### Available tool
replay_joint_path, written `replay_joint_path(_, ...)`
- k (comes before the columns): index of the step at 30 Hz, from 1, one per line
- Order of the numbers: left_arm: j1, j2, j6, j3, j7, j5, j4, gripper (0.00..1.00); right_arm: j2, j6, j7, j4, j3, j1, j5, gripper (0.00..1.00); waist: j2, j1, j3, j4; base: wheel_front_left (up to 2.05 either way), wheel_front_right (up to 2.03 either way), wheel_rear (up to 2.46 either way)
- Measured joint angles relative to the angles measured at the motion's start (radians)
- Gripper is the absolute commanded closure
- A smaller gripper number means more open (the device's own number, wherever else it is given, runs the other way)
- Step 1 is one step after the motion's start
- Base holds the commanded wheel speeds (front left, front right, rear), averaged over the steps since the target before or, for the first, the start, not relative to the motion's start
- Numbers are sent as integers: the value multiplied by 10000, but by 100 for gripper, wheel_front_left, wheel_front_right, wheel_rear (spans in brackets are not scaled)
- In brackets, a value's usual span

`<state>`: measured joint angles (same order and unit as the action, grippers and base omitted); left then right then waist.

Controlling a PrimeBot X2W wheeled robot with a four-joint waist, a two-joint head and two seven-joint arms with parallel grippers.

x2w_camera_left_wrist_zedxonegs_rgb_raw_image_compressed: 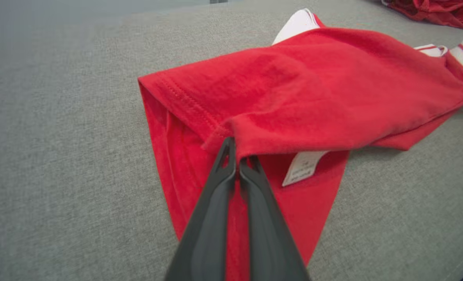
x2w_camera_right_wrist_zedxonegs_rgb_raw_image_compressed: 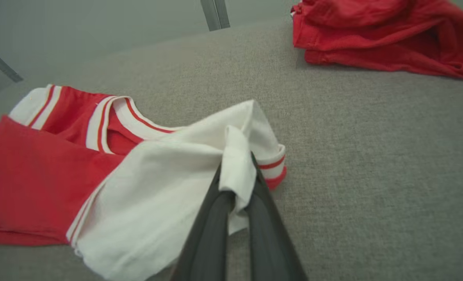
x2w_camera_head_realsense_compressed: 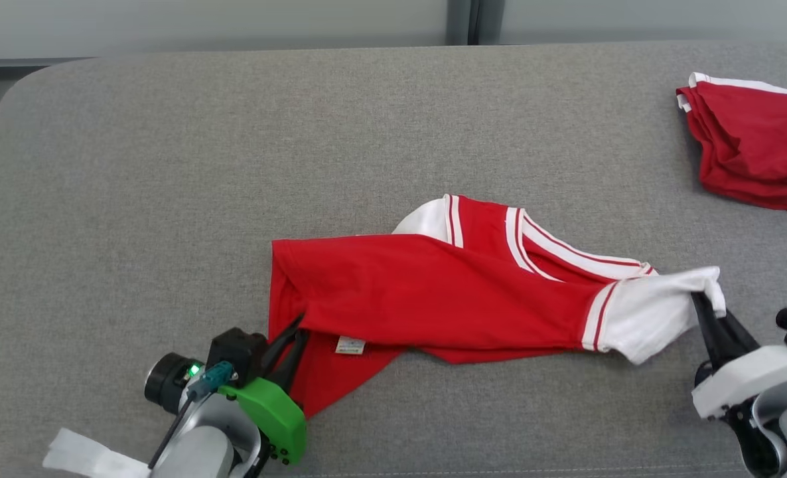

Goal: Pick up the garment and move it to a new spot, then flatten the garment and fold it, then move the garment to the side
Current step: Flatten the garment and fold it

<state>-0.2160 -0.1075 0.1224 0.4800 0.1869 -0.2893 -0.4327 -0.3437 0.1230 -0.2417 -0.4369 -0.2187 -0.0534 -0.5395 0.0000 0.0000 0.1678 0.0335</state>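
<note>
- Closest to us, at the lower left of the head view, our left claw is pressed together and pinches a fold of red cloth at the shirt's near left end; the left wrist view shows its tips tucked under that fold.
- Our grey cloth-covered tabletop carries everything and has a rounded far-left corner.
- On the near half of the tabletop, about midway between our two arms, the shirt lies stretched from left to right. It is red with white sleeves and red-and-white striped trim, and it is rumpled and folded over itself, with one red corner trailing toward us.
- Well apart from it, at the far right of the tabletop, we see a second red garment lying folded in a layered stack.
- At the right end of the shirt, its white sleeve is bunched to a point.
- Our right claw is closed and pinches that bunched sleeve, with white cloth draped over its tips in the right wrist view.
- Just right of the left claw, a small white label hangs from the shirt's upper layer.
</note>
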Motion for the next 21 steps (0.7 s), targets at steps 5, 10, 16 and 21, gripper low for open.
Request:
replay_joint_path(5, -581, -234, 4, -268, -240, -134, 635, 100, -56, 2, -10, 1331, 50, -802, -796, 100, 0, 0, -263, 98, 0, 0, 0)
replay_joint_path(10, -1615, -968, 10, -627, -920, -320, 1450, 100, -646, 4, 683, 3175, -706, -2030, -1611, 100, 0, 0, -649, 195, 0, 0, 0)
replay_joint_path(16, -2951, -1685, 17, -1016, -2077, -959, 2685, 100, -1852, 2, 1457, 4915, 159, -2991, -3191, 100, 0, 0, -1243, 340, 0, 0, 0)
replay_joint_path(21, -3225, -2341, 21, -928, -3588, -2228, 4280, 100, -2343, 2, 1812, 6675, 1258, -3290, -4652, 100, 0, 0, -1747, 492, 0, 0, 0)
